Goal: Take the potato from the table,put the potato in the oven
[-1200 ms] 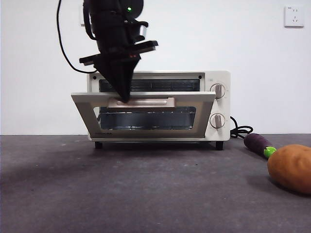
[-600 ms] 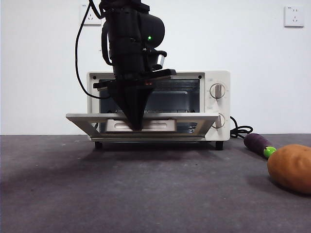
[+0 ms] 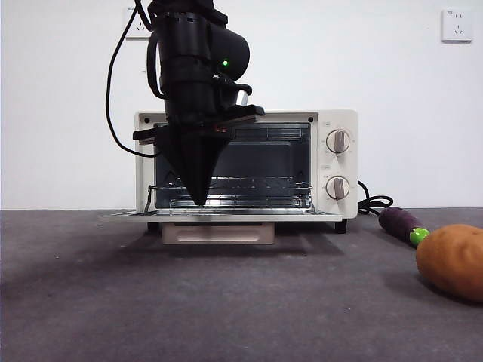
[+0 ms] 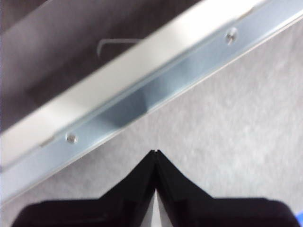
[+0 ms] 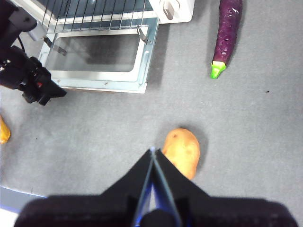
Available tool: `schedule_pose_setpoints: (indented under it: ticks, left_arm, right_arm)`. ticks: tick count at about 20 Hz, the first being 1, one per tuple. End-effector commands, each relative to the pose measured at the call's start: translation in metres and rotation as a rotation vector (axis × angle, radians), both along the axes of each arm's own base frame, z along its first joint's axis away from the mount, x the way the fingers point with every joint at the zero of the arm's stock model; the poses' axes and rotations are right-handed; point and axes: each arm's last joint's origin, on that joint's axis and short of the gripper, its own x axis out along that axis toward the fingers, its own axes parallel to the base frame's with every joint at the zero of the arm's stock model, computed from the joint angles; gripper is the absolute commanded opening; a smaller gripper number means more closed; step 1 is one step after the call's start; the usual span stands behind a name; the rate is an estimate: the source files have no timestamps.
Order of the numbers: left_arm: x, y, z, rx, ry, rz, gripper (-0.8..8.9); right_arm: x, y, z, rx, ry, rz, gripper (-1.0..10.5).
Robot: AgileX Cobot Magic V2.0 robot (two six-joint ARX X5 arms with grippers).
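I see the oven (image 3: 245, 167) standing at the back of the table (image 3: 226, 302) with its door (image 3: 219, 216) folded all the way down flat. The door's handle (image 3: 218, 233) hangs under the front edge. Inside the oven I can see the wire rack (image 3: 241, 192).

My left gripper (image 3: 198, 197) hangs in front of the open oven, tip pointing down, just above the flat door. From the camera on that arm, its two black jaws are pressed together to a point (image 4: 155, 152), with nothing between them. Just past the tip runs the shiny metal edge of the door (image 4: 142, 90), with grey table on the near side.

The potato (image 3: 451, 261) lies on the table, far off to one side of the oven and closer to the front. It is not in the oven. A purple eggplant (image 3: 401, 224) with a green tip lies just behind it, near the oven's black cord (image 3: 371, 204).

My right gripper (image 5: 153, 150) floats above the table, not touching anything. Its jaws are closed together too, and empty. The potato (image 5: 182, 151) lies right beside its tip from up there, and the eggplant (image 5: 226, 35) is farther away.
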Motion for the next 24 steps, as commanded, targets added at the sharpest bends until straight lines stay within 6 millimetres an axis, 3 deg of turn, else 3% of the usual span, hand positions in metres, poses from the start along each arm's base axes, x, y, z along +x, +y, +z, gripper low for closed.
schedule_pose_setpoints:
  ticks: [1, 4, 8, 11, 13, 17, 19, 21, 24]
  left_arm:
    - [-0.008, 0.0, 0.014, -0.012, -0.015, -0.028, -0.06]
    - [-0.026, 0.004, 0.051, -0.085, -0.082, -0.046, -0.06]
    - [-0.064, 0.019, 0.116, -0.195, -0.222, -0.075, -0.06]
    - [-0.103, 0.042, 0.166, -0.285, -0.354, -0.091, -0.06]
    - [-0.13, 0.063, 0.196, -0.335, -0.448, -0.088, -0.06]
    - [-0.183, 0.107, 0.239, -0.396, -0.634, -0.059, -0.06]
    - [-0.208, 0.125, 0.246, -0.43, -0.679, -0.056, -0.06]
    - [-0.228, 0.142, 0.24, -0.441, -0.685, -0.043, -0.06]
    - [-0.252, 0.161, 0.215, -0.418, -0.661, 0.007, -0.06]
  right_arm:
    - [-0.001, 0.0, 0.001, -0.008, 0.0, 0.016, 0.0]
    - [-0.002, 0.0, -0.001, -0.024, 0.015, 0.037, 0.0]
    - [-0.005, 0.0, -0.002, -0.035, 0.036, 0.052, 0.0]
    - [-0.005, 0.0, -0.003, -0.035, 0.046, 0.053, 0.2]
    - [-0.006, 0.0, -0.003, -0.034, 0.054, 0.052, 1.7]
    - [-0.008, 0.0, -0.005, -0.033, 0.093, 0.044, 2.0]
    - [-0.008, 0.0, -0.007, -0.046, 0.117, 0.011, 2.0]
    - [-0.006, 0.002, -0.008, -0.077, 0.126, -0.018, 2.3]
    - [0.002, 0.015, -0.013, -0.082, 0.16, 0.039, 4.3]
